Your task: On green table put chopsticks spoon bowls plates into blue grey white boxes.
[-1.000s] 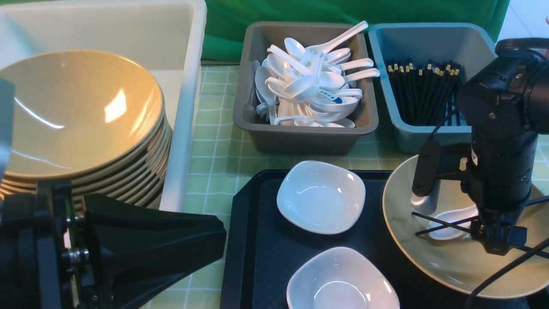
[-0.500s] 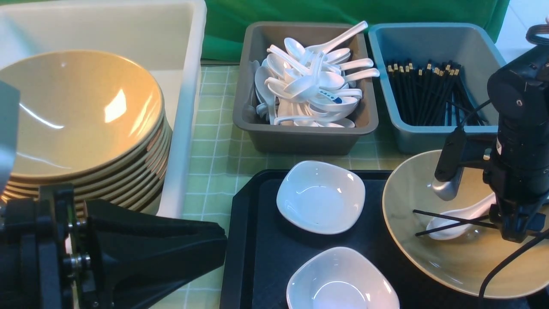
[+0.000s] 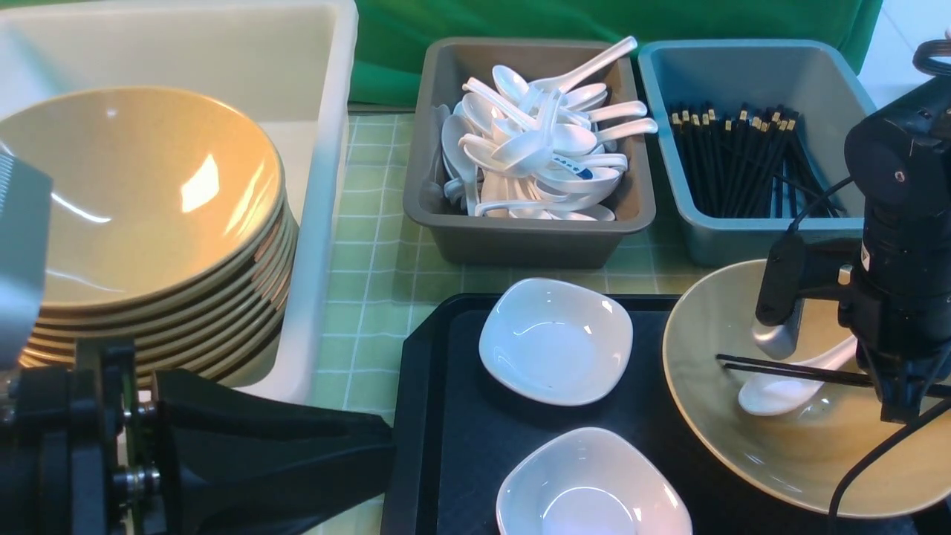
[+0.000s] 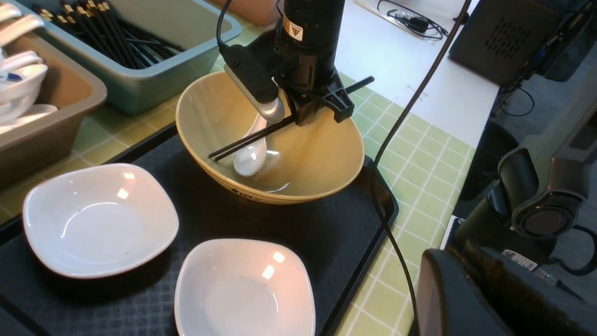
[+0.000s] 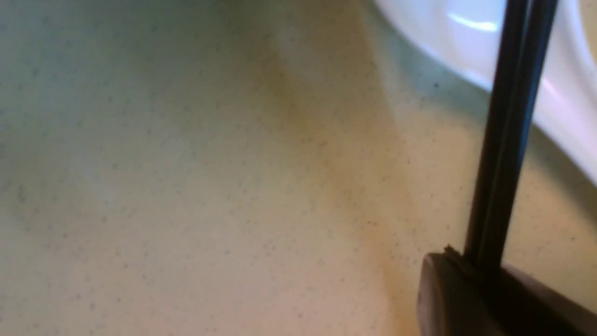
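Front view: the right gripper reaches down into the bowl at the right of the tray. Its jaws pinch the chopsticks, which lie nearly level and side by side over the spoon in the bowl. 2 white dishes sit on the tray, left of the bowl. Behind, on the table, the grey box holds a heap of spoons, the blue box more chopsticks, and the white box a bowl stack. The left gripper hangs high at the left, jaws together, holding nothing.

Left wrist view: the chopsticks pass through the right gripper's jaws. A short end sticks out the far side and the long ends slant down across the spoon, whose scoop rests on the bowl's floor.

Right wrist view: the 2 chopsticks, pressed together, run out from a finger over the bowl's floor, with the spoon's white edge under them.
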`<state>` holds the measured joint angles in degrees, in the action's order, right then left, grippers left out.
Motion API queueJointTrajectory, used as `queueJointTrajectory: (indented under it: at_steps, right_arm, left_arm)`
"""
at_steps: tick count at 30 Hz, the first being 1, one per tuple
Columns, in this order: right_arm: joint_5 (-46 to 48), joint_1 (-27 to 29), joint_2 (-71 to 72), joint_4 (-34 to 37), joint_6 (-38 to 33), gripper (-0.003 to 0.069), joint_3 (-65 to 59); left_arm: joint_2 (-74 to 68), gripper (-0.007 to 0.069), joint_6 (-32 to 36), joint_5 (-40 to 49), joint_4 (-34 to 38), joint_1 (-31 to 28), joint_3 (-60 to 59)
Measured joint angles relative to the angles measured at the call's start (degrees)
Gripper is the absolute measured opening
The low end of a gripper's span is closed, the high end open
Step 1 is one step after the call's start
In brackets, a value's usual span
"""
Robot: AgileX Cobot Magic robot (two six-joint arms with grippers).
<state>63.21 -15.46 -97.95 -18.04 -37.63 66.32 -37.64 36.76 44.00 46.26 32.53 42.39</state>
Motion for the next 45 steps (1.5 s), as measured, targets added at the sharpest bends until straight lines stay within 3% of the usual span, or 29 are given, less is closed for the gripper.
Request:
queueJointTrajectory:
  at_steps: [6, 11, 15, 22, 26, 27, 30, 37, 42, 45]
  right_arm:
    - [0.6, 0.0, 0.3, 2.4, -1.8, 0.0063, 0.5]
    - [3.7, 0.8, 1.2, 11.3, -7.0, 0.0062, 3.8]
    - [3.7, 4.7, 1.3, 20.4, -10.3, 0.0060, 8.1]
    - [3.7, 17.3, 0.5, 40.5, -13.6, 0.0060, 16.1]
    - [2.7, 23.0, -3.1, 52.9, -10.0, 0.0060, 22.2]
    - [2.5, 23.2, -3.1, 52.9, -9.3, 0.0060, 22.2]
    - [-2.9, 25.9, -10.2, 63.4, -0.8, 0.0060, 29.8]
    - [-16.4, 26.4, -22.3, 73.7, 9.2, 0.0071, 38.2]
    - [-21.6, 27.3, -26.9, 74.2, 10.6, 0.0164, 38.8]
    - [-21.9, 28.1, -28.9, 74.2, 10.7, 0.0290, 38.8]
  left_arm:
    - [0.0, -0.0002, 0.0, 0.4, 0.0, 0.0, 0.0]
    - [0.0, -0.0002, 0.0, 0.1, 0.0, 0.0, 0.0]
    - [0.0, -0.0002, 0.0, -2.6, 0.3, 0.0, 0.0]
    - [-0.9, -0.0002, 3.9, -8.7, 5.3, 0.0, 0.0]
    - [-3.7, -0.0002, 10.7, -9.8, 10.1, 0.0, 0.0]
    - [-4.1, -0.0002, 11.3, -9.8, 10.4, 0.0, 0.0]
    - [-7.9, -0.0002, 15.8, -10.6, 14.4, 0.0, 0.0]
    - [-12.8, -0.0002, 17.8, -11.2, 21.0, 0.0, 0.0]
    - [-13.5, -0.0002, 17.9, -11.4, 24.7, 0.0, 0.0]
    - [-13.5, -0.0002, 17.9, -11.4, 25.7, 0.0, 0.0]
